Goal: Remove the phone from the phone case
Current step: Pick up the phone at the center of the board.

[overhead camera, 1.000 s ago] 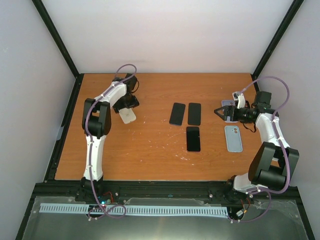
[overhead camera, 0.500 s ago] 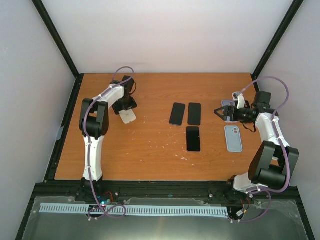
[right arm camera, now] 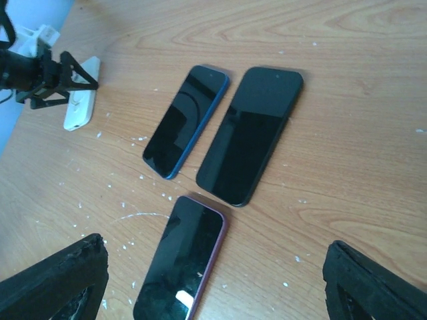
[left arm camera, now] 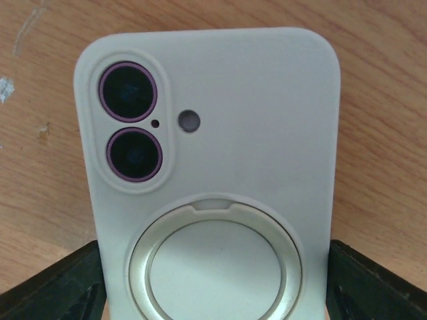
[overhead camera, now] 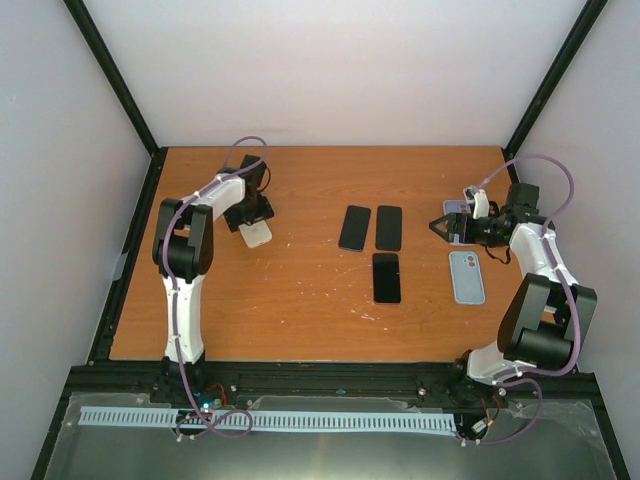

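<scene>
The left arm's elbow has swung outward, setting the left hand (overhead camera: pixel 252 212) low over the cream silicone ring-stand phone case (left arm camera: pixel 220 133). The case lies unmoved, well left of the three bare black phones (overhead camera: pixel 388 228). The fingers (left arm camera: pixel 67 287) flank its edges wide; I cannot tell if they grip it. The right hand (right arm camera: pixel 215 280), right of those phones, is wide and empty. Extraction has probably not begun.

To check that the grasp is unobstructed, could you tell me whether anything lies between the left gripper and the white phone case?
Nothing visible does. The fingers of the left gripper flank the white phone case, which lies camera-side up on the table; whether they press it is unclear.
</scene>
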Tool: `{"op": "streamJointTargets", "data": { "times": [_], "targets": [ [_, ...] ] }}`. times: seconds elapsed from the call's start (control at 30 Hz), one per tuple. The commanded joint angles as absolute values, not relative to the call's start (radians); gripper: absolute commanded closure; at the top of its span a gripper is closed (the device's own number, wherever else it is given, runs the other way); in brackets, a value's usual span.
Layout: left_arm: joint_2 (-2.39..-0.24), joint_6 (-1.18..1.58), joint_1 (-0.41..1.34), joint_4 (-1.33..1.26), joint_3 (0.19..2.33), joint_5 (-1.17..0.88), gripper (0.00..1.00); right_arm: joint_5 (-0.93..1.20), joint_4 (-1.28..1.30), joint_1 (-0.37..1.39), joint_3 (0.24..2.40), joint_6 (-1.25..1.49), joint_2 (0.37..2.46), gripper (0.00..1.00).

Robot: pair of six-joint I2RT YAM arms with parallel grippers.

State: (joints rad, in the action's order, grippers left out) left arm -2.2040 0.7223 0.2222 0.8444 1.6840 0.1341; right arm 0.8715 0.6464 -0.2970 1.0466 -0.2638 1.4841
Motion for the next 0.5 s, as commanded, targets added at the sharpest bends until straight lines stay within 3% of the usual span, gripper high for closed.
{"op": "streamJointTargets", "data": {
  "times": [0.0, 0.13, 0.3, 0.47],
  "targets": [
    [-2.231, 0.668, 0.215, 0.809, 1.678, 0.041, 0.21, 0.810, 0.640, -0.296, 1.079, -0.285, 1.524, 0.14],
    [-2.167, 0.613, 0.221, 0.760, 1.677, 0.053, 0.34, 0.806, 0.631, -0.297, 1.081, -0.314, 1.525, 0.15],
    [-2.049, 0.550, 0.291, 0.669, 1.689, 0.008, 0.35, 0.892, 0.625, -0.296, 1.069, -0.350, 1.517, 0.16],
    [-1.883, 0.552, 0.397, 0.421, 1.532, -0.147, 0.34, 1.006, 0.721, -0.267, 1.147, -0.347, 1.509, 0.15]
  ]
}}
